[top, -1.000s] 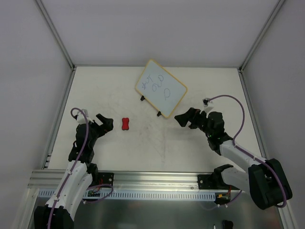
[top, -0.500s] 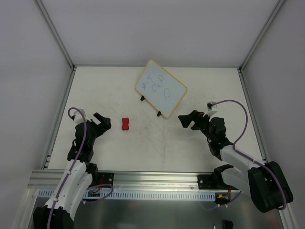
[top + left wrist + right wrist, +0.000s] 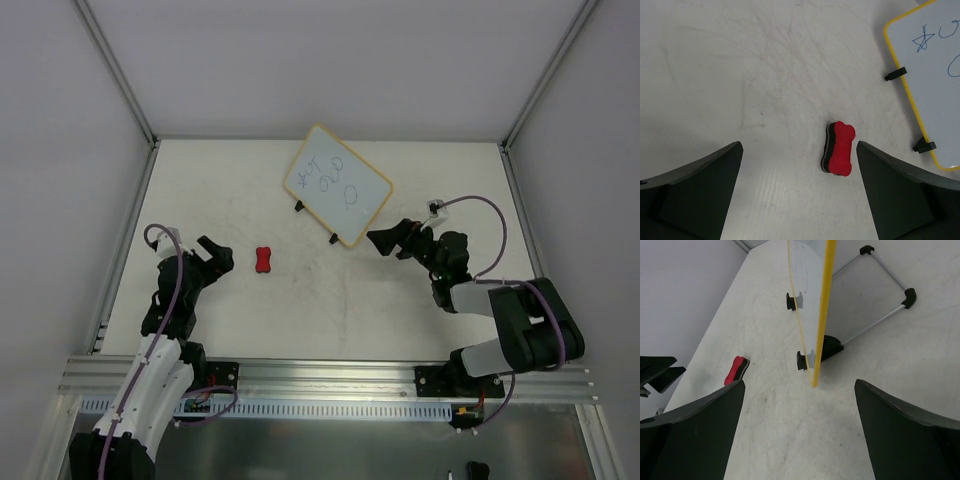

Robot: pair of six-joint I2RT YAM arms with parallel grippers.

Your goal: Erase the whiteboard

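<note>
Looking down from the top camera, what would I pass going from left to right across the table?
Left gripper → red eraser → whiteboard → right gripper.

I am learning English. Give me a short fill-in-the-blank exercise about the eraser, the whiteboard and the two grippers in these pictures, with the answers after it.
1. The eraser lying on the table is ___ in colour.
2. The whiteboard has a thin frame of ___ colour.
3. The left gripper and the right gripper hold nothing; both are ___, not shut.
4. The eraser lies closer to the ___ gripper than to the other.
Missing words: red; yellow; open; left.
</note>
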